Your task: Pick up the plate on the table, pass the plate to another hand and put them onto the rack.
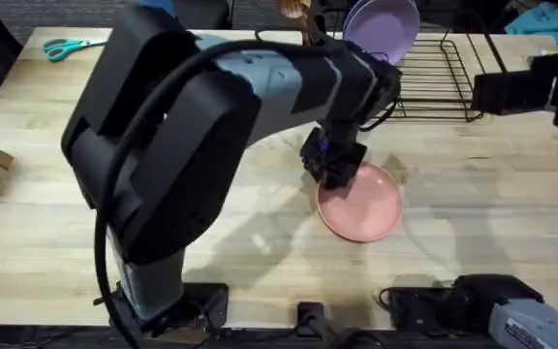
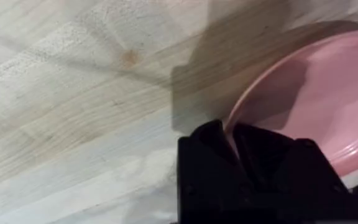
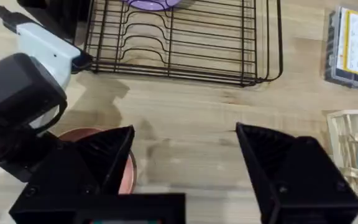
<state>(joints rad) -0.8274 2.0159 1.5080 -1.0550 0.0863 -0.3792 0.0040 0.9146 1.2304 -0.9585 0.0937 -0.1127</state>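
The round salmon-pink plastic plate [image 1: 361, 201] lies flat on the light wooden butcher-block tabletop [image 1: 56, 213], around the middle and toward the front edge. The left arm's black end effector [image 1: 334, 162] is down at the plate's rear-left rim; in the left wrist view its fingers [image 2: 216, 155] straddle that rim, one on each side, so it appears closed on the plate, though nothing is lifted yet. The right arm's end effector [image 3: 185, 155] hangs with its two fingers spread wide and empty. The black wire dish rack [image 1: 439, 78] sits at the far edge, right of centre, with a lavender plate [image 1: 384, 24] standing in it. The task looks barely begun: lifting, the handover and the racking all remain.
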